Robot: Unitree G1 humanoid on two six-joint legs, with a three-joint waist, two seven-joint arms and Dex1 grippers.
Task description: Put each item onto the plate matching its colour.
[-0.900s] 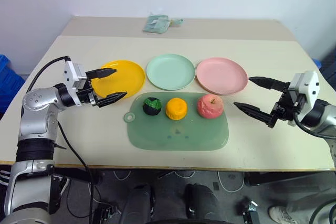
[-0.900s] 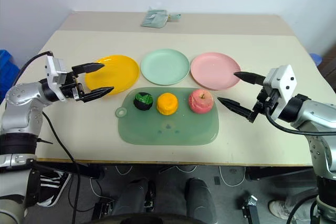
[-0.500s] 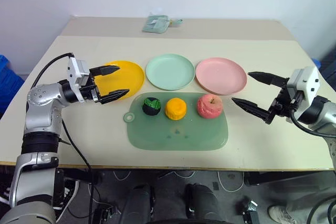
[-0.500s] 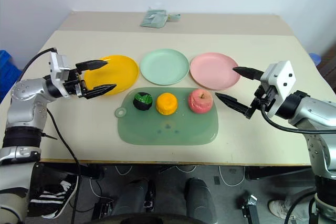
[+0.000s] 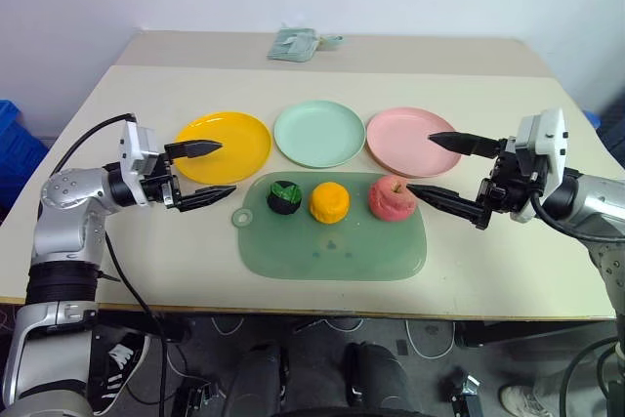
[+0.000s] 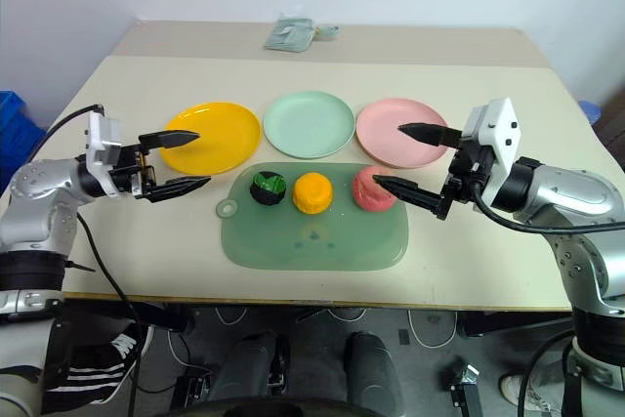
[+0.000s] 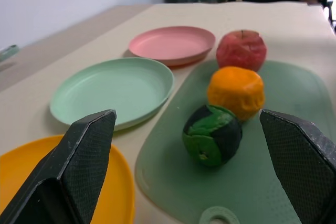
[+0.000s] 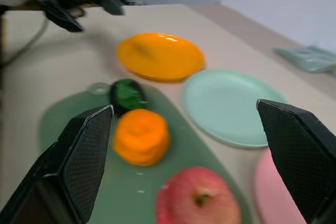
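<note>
The left gripper [image 5: 202, 172] is shown level and wide open beside the near edge of the yellow plate [image 5: 237, 134], holding nothing; the right gripper [image 5: 433, 167] is likewise spread and empty, its lower finger just beside the apple [image 5: 393, 198]. All three items lie in a row on the green mat [image 5: 332, 244], none yet plated: the ball [image 5: 284, 196], the orange [image 5: 328, 201] and the apple, from left to right, with the mint plate [image 5: 319, 132] and pink plate [image 5: 405, 137] set behind them. The step in hand is judged to be the approach to the apple; it is best done if the fingers are centred on its widest part before closing, since a round, smooth toy may roll or squirt aside when pinched off-centre, and the neighbouring orange should be left undisturbed. The plates appear as shallow, glossy plastic discs with raised rims; the mat looks thin, matt and rounded, with a small hanging loop.
</note>
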